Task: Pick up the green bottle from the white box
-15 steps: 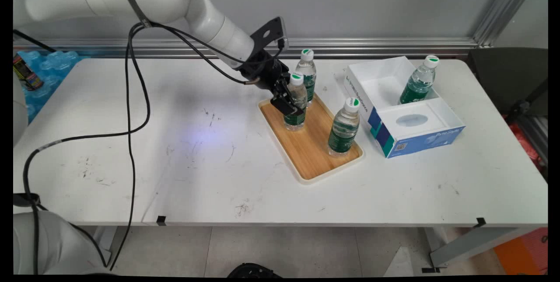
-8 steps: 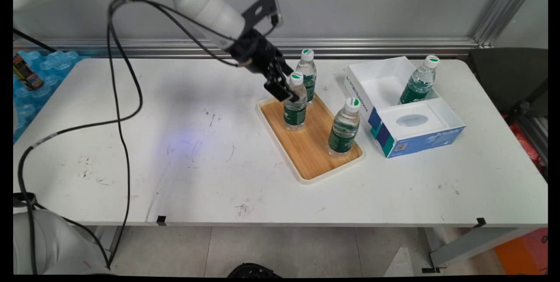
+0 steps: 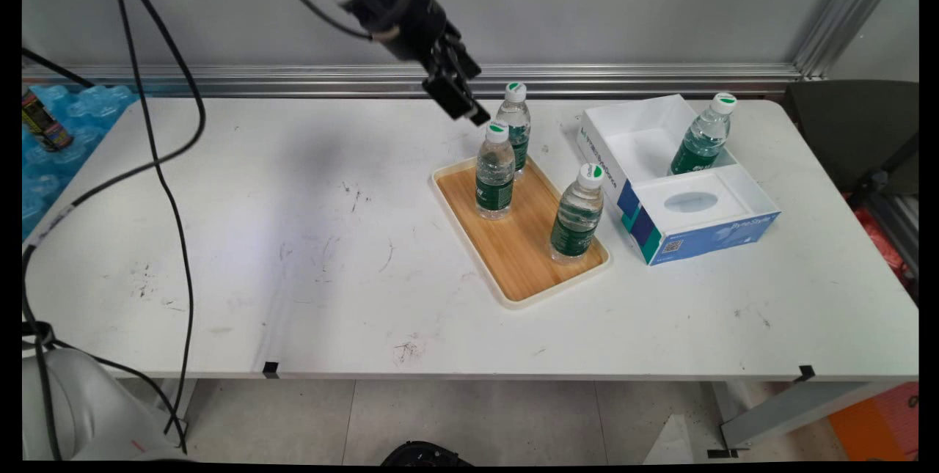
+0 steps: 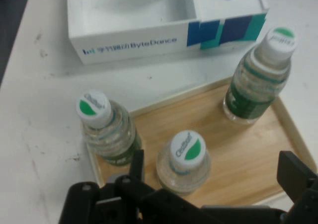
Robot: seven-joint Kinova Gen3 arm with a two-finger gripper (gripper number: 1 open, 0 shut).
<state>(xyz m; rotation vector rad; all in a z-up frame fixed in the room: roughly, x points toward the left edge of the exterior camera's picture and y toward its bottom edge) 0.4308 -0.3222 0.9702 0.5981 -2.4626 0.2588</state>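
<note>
My gripper [image 3: 458, 103] hangs open in the air, just above and to the left of a water bottle [image 3: 494, 172] that stands upright at the far end of a wooden tray [image 3: 513, 253]. It holds nothing. In the hand view the gripper [image 4: 214, 169] has that bottle's green-and-white cap [image 4: 186, 152] just below it, with the two fingers wide apart on either side. A second bottle [image 3: 515, 125] [image 4: 102, 122] stands at the tray's far corner. A third bottle [image 3: 578, 213] [image 4: 261, 75] is on the tray's near right part [image 4: 238, 149].
A white and blue box [image 3: 689, 231] [image 4: 129, 45] lies right of the tray, with another bottle [image 3: 703, 134] in its open back compartment. Black cables [image 3: 169, 165] hang over the table's left side. A blue bottle pack [image 3: 73, 121] sits beyond the left edge.
The gripper has risen up and to the left, from around the middle bottle's upper part to the air above it. The bottle stayed upright on the tray.
</note>
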